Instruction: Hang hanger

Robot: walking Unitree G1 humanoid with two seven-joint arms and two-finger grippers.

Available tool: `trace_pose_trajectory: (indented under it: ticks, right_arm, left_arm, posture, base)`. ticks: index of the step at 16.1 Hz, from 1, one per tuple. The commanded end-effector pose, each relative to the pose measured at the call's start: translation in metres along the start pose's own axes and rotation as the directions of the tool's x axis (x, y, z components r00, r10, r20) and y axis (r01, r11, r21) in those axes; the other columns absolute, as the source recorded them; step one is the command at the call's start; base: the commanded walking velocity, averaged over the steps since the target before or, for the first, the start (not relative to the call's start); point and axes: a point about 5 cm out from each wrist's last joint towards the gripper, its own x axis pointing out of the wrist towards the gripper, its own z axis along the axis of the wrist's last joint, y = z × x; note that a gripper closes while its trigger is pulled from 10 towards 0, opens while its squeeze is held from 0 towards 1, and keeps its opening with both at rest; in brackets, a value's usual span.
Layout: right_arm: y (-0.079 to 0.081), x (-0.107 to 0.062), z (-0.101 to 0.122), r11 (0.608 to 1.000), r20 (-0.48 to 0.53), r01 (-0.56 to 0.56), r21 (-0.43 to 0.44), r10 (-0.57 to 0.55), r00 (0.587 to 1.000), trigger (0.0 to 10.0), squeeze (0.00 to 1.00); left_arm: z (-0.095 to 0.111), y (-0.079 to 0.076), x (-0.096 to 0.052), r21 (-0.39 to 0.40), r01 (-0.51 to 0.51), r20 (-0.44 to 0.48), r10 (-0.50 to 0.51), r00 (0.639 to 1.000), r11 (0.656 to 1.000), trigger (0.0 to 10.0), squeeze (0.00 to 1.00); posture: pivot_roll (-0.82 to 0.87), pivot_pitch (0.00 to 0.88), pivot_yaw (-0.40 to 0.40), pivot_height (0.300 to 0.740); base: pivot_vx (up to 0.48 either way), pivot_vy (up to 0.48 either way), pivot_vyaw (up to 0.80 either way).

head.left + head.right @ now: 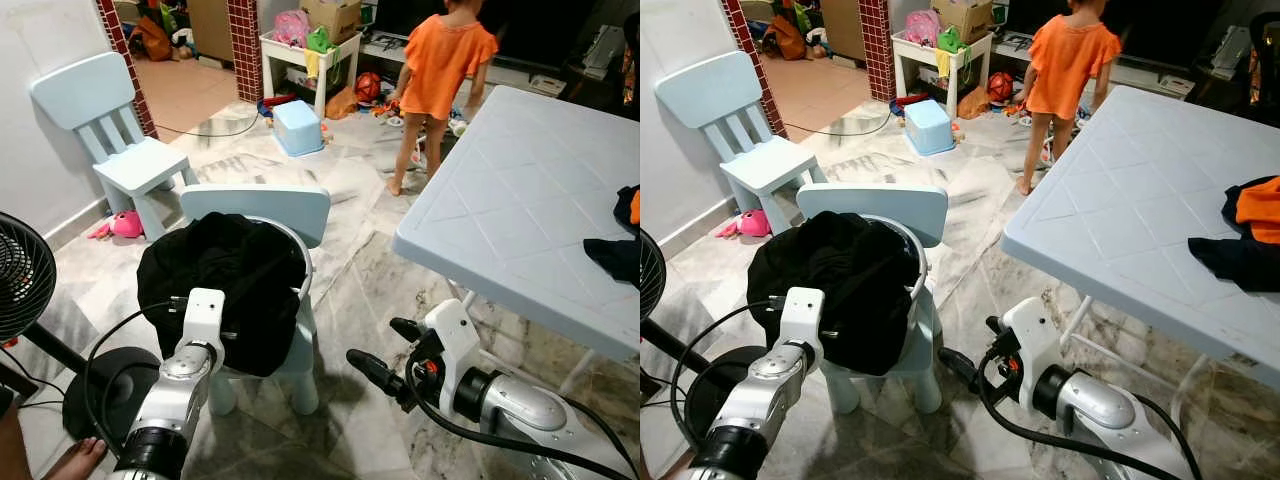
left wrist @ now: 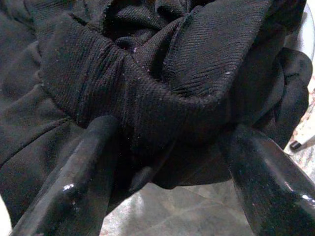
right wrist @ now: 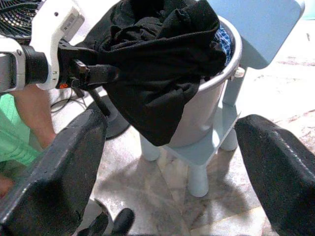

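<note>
**A:** so where's the stuff at? no hanger that I can make out; just a black garment (image 1: 225, 285) heaped over a grey tub (image 3: 216, 93) that sits on the seat of a small pale blue chair (image 1: 262, 207); it droops over the tub's front rim

**B:** yep; left tool (image 2: 167, 162) is right up against that cloth, fingers (image 2: 74, 182) spread with a thick fold bunched between them; not pinching it as far as I can tell

**A:** and the right tool (image 1: 385, 352)?

**B:** high over the marble floor (image 1: 350, 290), beside the chair, fingers wide apart and holding nothing; the tabletop (image 1: 1120, 220) to the right has dark and orange clothes (image 1: 1245, 235) at its far right edge; person in orange (image 1: 440, 70) further back, a fan (image 1: 20, 275) on the left
</note>
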Motion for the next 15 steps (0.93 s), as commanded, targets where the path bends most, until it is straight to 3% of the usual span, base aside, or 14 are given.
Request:
trace_pose_trajectory:
  ticks: [1, 2, 5, 6, 8, 15]
  right_arm:
    - [0.000, 0.001, 0.001, 1.000, 0.005, 0.005, -0.014, -0.005, 1.000, 10.0, 0.00]
    - [-0.001, 0.002, 0.002, 1.000, 0.007, 0.008, -0.019, -0.008, 1.000, 10.0, 0.00]
    - [-0.003, 0.002, 0.001, 1.000, 0.009, 0.021, -0.022, -0.021, 1.000, 10.0, 0.00]
    - [-0.003, 0.002, 0.001, 1.000, 0.010, 0.022, -0.022, -0.022, 1.000, 10.0, 0.00]
    - [-0.001, 0.003, 0.001, 1.000, 0.012, 0.021, -0.022, -0.021, 1.000, 10.0, 0.00]
    - [-0.004, 0.004, 0.000, 0.999, 0.014, 0.033, -0.027, -0.033, 0.999, 10.0, 0.00]
  left_arm:
    - [0.006, 0.001, 0.002, 0.007, 0.002, 0.016, -0.002, 1.000, 1.000, 4.2, 0.00]
    - [0.007, 0.000, 0.003, 0.007, 0.006, 0.017, -0.006, 1.000, 1.000, 0.0, 0.00]
    - [0.010, 0.000, 0.006, 0.014, 0.005, 0.033, -0.005, 0.999, 1.000, 0.0, 0.00]
    - [0.013, 0.001, 0.007, 0.024, -0.001, 0.048, 0.000, 0.999, 1.000, 0.5, 0.00]
    - [0.015, 0.000, 0.008, 0.020, -0.002, 0.056, 0.001, 0.998, 1.000, 0.0, 0.00]
    - [0.017, 0.002, 0.009, 0.014, -0.027, 0.082, 0.026, 0.996, 1.000, 0.0, 0.00]
  posture:
    - [-0.14, 0.039, -0.038, 0.740]
    - [-0.14, 0.035, -0.035, 0.740]
    - [-0.15, 0.034, -0.033, 0.740]
    - [-0.14, 0.035, -0.031, 0.740]
    - [-0.14, 0.037, -0.031, 0.740]
    - [-0.14, 0.037, -0.033, 0.740]
  base:
    - [0.000, 0.000, 0.00]
    - [0.000, 0.000, 0.00]
    - [0.000, 0.000, 0.00]
    - [0.000, 0.000, 0.00]
    - [0.000, 0.000, 0.00]
    - [0.000, 0.000, 0.00]
